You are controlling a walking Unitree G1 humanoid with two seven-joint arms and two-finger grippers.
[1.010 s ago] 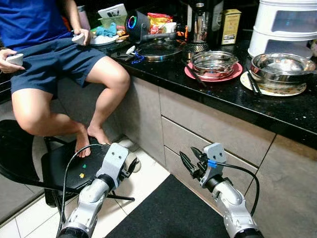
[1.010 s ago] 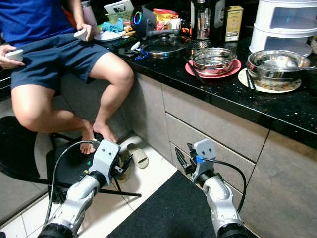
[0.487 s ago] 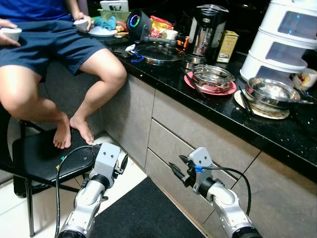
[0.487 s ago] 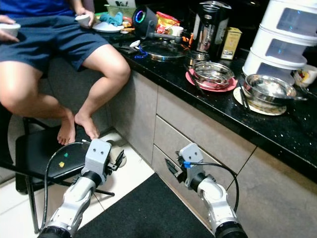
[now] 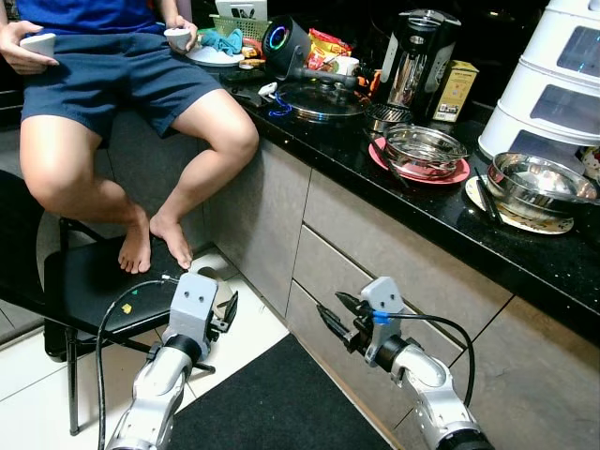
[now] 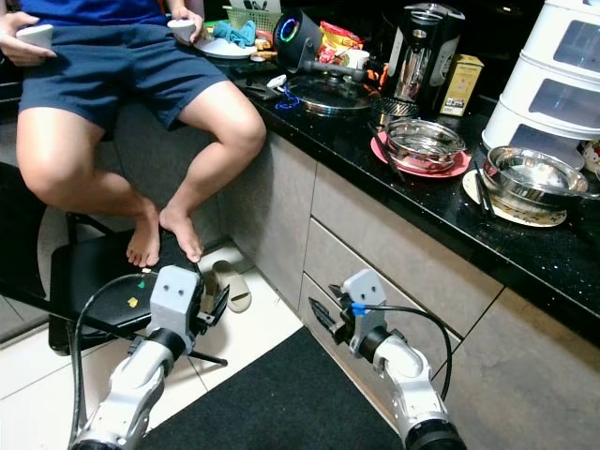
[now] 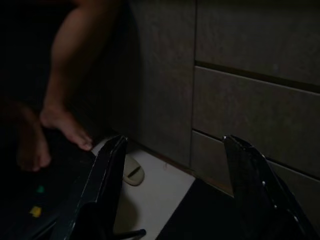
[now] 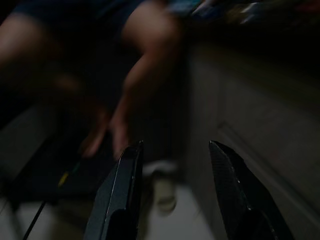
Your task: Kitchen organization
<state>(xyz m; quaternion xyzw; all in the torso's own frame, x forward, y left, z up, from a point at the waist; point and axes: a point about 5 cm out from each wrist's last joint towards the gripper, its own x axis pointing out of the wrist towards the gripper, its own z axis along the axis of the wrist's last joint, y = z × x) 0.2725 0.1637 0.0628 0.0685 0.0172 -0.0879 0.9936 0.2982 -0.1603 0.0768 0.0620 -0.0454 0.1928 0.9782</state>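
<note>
Since half a second ago the whole scene is seen to have slid rightward, which is read as a turn of the head camera, not a move of the things; the person [image 5: 122, 103] on the black chair [image 5: 89, 291] is now seen more fully, with feet resting on its seat. Both arms are held low before the grey cabinet drawers [image 5: 375, 281], much as before.

The left gripper [image 5: 228, 312] is carried above the white floor tiles beside the chair's front edge, its fingers spread wide and nothing held, as is shown plainly in the left wrist view. The right gripper [image 5: 335, 317] is poised just off the middle drawer front, its fingers likewise parted and empty; whether a fingertip touches the drawer cannot be told from these views.

The work of the task lies on the black countertop [image 5: 441, 202]: a steel bowl on a pink plate [image 5: 419, 153] is set near the middle of the counter, a second steel bowl [image 5: 542, 178] on a pale plate toward its right end, with a glass pan lid [image 5: 319, 98] and a coffee maker [image 5: 412, 56] along the back edge. Nothing there is yet handled. The shift is judged to be an approach being settled, so the organizing is taken as barely begun.
</note>
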